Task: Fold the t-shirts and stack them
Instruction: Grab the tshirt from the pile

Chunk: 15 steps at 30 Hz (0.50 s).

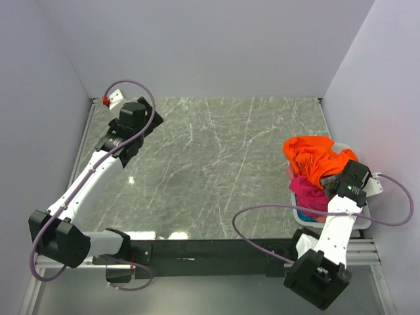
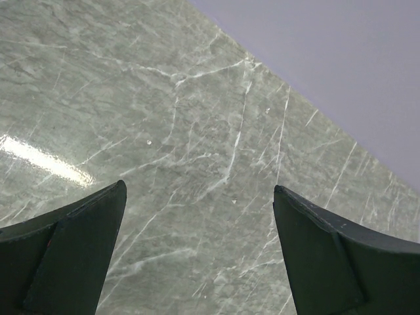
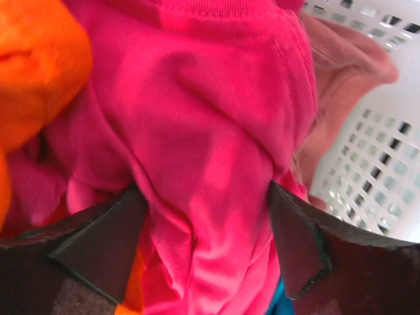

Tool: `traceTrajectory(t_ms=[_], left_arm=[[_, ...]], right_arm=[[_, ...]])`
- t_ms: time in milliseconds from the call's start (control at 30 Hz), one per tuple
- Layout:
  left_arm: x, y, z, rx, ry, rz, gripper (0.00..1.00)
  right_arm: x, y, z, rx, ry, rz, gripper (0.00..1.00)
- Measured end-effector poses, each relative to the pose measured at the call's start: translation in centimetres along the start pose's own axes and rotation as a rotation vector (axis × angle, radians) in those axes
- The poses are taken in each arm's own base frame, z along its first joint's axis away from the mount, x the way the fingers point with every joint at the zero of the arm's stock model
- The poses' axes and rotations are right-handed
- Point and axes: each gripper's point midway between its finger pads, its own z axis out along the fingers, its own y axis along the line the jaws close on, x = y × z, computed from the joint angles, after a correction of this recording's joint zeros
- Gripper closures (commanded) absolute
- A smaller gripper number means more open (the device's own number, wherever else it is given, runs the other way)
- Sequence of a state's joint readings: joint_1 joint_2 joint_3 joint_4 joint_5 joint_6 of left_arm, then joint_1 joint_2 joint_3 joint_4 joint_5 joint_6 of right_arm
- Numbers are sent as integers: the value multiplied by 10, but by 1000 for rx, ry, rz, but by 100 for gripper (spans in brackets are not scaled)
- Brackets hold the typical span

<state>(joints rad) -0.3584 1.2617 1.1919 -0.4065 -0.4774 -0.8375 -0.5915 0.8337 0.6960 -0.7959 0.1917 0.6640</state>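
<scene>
We're down in the white basket (image 3: 387,177) with the right gripper (image 3: 207,197), and its fingers (image 3: 98,249) are spread wide, not clamped on anything. The crimson-magenta t-shirt (image 3: 216,118) bulges right between them, a thick fold of it running down the gap and brushing both tips. At 10 o'clock from that fold sits the bright orange t-shirt (image 3: 33,72), touching the magenta one. At 1 o'clock a pink-red t-shirt (image 3: 341,72) lies against the basket's slotted wall, and at 5 o'clock we catch a sliver of teal-blue cloth (image 3: 279,303) beside the right-hand finger. From above, the basket stands at the table's 4 o'clock edge, the orange shirt heaped over its far rim. Over at 10 o'clock, the left gripper (image 2: 200,190) hangs above bare marble table (image 2: 197,98), jaws wide apart, nothing between them.
</scene>
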Motion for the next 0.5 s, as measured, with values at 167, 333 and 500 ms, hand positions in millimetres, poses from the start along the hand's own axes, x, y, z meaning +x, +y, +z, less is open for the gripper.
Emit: traceTrajectory(t_ms=[167, 333, 500], left_arm=[[8, 1, 6, -8, 23, 16, 1], [10, 1, 8, -11, 30, 21, 1], [10, 0, 8, -6, 29, 19, 1]], right_arm=[[0, 4, 16, -31, 20, 11, 70], [-6, 10, 9, -72, 11, 10, 100], [-69, 24, -58, -114, -181, 46, 100]])
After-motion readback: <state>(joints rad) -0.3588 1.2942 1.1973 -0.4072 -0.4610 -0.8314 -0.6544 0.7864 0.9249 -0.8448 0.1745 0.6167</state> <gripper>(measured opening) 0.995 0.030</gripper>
